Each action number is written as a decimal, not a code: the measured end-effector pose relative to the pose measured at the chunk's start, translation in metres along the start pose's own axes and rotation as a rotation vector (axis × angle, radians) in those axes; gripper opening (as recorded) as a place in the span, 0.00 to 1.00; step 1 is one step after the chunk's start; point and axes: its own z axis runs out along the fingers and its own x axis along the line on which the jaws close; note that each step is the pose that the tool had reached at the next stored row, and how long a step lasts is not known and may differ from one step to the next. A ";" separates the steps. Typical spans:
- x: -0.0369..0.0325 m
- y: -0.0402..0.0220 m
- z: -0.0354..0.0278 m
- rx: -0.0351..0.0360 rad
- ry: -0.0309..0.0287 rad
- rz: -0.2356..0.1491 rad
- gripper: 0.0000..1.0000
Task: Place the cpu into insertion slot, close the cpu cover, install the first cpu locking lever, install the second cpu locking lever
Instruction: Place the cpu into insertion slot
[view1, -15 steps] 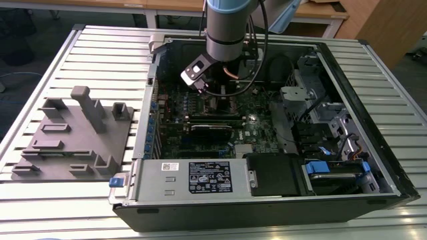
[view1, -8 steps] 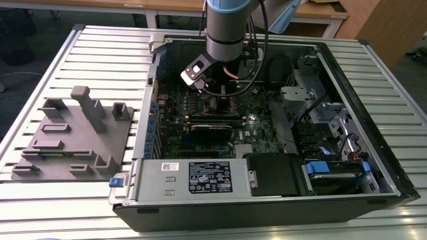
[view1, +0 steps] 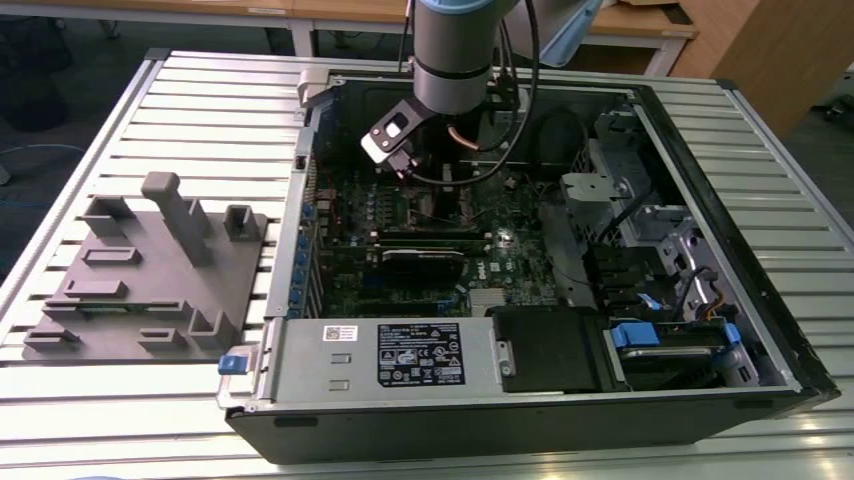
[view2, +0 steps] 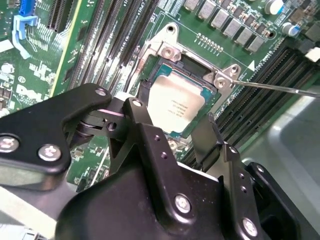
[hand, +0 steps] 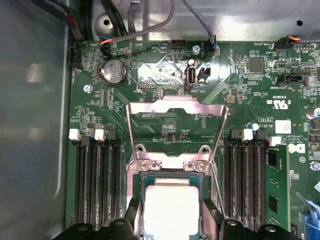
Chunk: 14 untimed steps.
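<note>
The cpu (hand: 171, 210) (view2: 175, 104), a flat square chip with a silver top, lies level in the insertion slot (view2: 161, 66), the dark socket in the green board. My gripper (hand: 171, 216) (view2: 175, 114) (view1: 430, 190) is low over the socket. Its black fingers (view2: 142, 125) stand against two opposite edges of the chip, not shut on it. The cpu cover (hand: 175, 106), a silvery frame with a cut-out middle, is swung open and lies back from its hinge (hand: 170, 163). A thin locking lever (view2: 280, 88) sticks out free beside the socket.
Black memory slots (hand: 97, 185) flank the socket, with a green memory module (hand: 277, 185) standing in one. The open computer case (view1: 747, 230) walls in the board, and cables (hand: 150, 25) hang at one end. A grey fixture block (view1: 147, 270) sits at the exterior view's left.
</note>
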 end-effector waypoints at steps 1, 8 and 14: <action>0.0000 0.0000 -0.0011 0.0000 0.0000 0.000 0.60; 0.0001 0.0001 -0.0033 0.0000 0.0000 0.000 0.60; 0.0001 0.0002 -0.0039 0.0000 0.0000 0.000 0.52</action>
